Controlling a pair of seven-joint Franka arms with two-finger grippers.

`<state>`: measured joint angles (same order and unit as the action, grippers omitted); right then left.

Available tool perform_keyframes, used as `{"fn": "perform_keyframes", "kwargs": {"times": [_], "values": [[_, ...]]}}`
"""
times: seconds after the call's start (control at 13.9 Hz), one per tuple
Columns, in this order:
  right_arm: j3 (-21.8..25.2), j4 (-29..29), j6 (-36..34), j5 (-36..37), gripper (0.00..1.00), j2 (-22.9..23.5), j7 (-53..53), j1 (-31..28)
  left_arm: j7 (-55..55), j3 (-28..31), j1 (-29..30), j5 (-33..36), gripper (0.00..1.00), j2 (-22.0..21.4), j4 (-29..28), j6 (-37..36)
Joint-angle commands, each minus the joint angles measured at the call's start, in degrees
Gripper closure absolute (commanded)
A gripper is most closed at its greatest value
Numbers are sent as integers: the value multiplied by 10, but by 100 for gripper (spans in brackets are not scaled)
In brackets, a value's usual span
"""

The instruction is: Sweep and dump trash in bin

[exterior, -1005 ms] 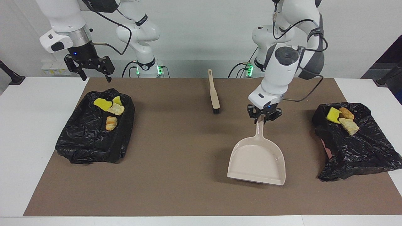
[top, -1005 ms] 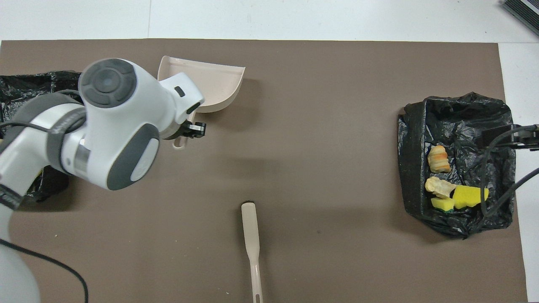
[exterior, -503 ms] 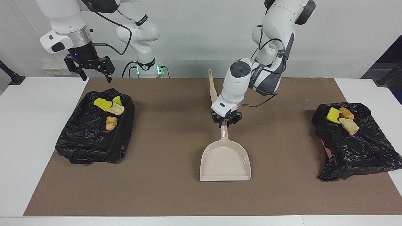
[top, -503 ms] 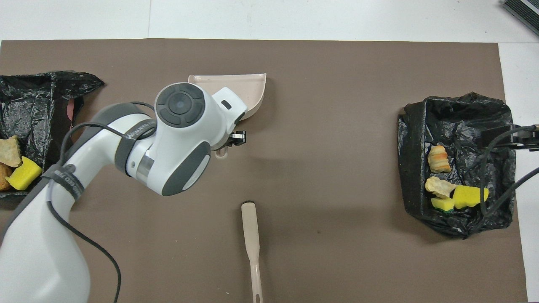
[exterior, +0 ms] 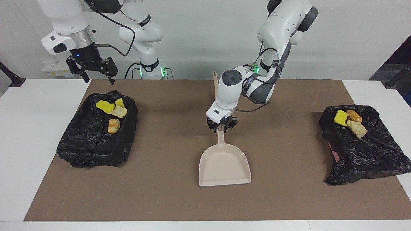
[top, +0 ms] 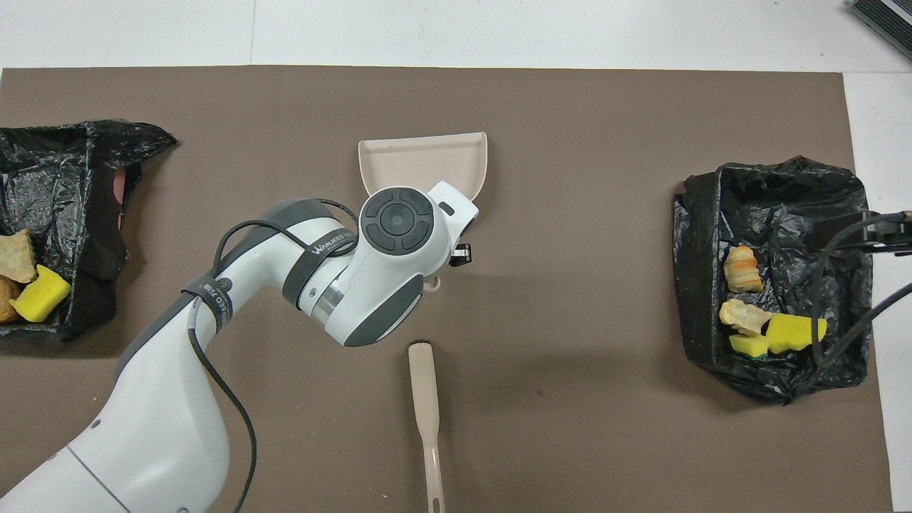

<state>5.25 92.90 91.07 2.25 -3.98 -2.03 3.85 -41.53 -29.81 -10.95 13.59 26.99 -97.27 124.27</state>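
The trash lies in two black-bagged bins. Several yellow, beige and bread-like lumps (exterior: pixel 111 113) (top: pixel 755 313) sit in the bin (exterior: pixel 90 147) (top: pixel 769 192) at the right arm's end. Three more lumps (exterior: pixel 350 121) (top: pixel 25 288) sit in the bin (exterior: pixel 366 154) (top: pixel 64 160) at the left arm's end. The beige dustpan (exterior: pixel 224 165) (top: pixel 427 160) rests flat mid-mat, handle toward the robots. My left gripper (exterior: pixel 221 126) is at the handle's tip. My right gripper (exterior: pixel 92 71) hangs open and empty above the mat's edge by its bin.
The beige brush (top: pixel 426 399) lies on the brown mat (exterior: pixel 160 179) nearer the robots than the dustpan; in the facing view only its handle tip (exterior: pixel 214 77) shows past the left arm. White tabletop (exterior: pixel 29 144) borders the mat.
The left arm has carried the dustpan from near the bin at its own end to the middle of the mat and turned it square. The right arm has not moved.
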Motion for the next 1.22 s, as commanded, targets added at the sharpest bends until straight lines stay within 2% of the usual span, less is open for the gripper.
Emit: {"fn": "perform_keyframes", "kwargs": {"times": [0.0, 0.07, 0.5, 0.86, 1.15], "values": [[1, 9, 4, -14, 0, -6, 18, -3, 47, 3, 1, 6, 12, -6, 3, -26], [1, 9, 4, -14, 0, -6, 18, -5, 62, 5, 2, 6, 0, -16, 5, -39], [1, 9, 4, -14, 0, -6, 18, -5, 107, 43, 1, 1, 0, -106, -5, -152], [-6, -13, -5, -13, 0, -5, 32, -5, 204, 149, -1, -37, 0, -172, -24, -164], [-7, -14, -6, -14, 0, -7, 33, -9, 361, 263, -6, -96, 0, -257, -20, -224]]}}
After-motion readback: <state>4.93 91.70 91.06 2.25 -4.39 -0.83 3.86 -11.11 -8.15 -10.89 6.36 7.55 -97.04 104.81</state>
